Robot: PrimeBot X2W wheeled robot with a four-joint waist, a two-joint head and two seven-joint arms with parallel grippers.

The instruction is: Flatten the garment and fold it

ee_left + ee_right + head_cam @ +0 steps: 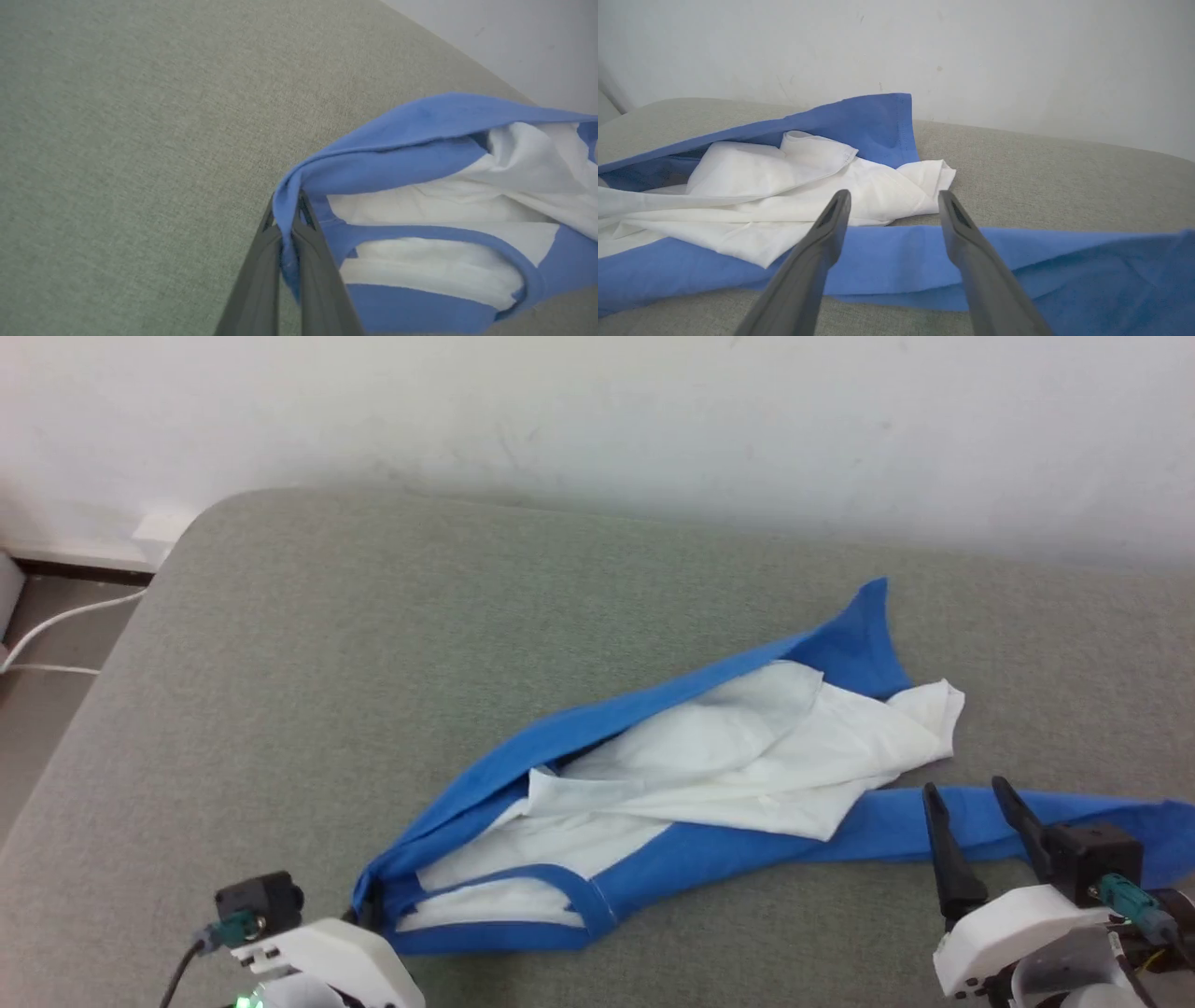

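One crumpled garment [728, 756] — left jaws pinch its blue fold, right jaws apart

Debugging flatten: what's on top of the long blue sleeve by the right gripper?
The garment's white body fabric overlaps the blue sleeve's left stretch; the open right gripper hangs over the bare part. Anything under the white folds is hidden.

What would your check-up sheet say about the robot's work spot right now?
Surface: grey fabric surface, rounded corner at left.
Job's things: garment crumpled, not yet flattened, white body bunched between blue sleeves.
Clutter: nothing seen.
Grippers: left gripper shut on the garment's blue edge by the collar; right gripper open over a blue sleeve, holding nothing.
Cables: white cable on the floor at left.
Surroundings: white wall behind.
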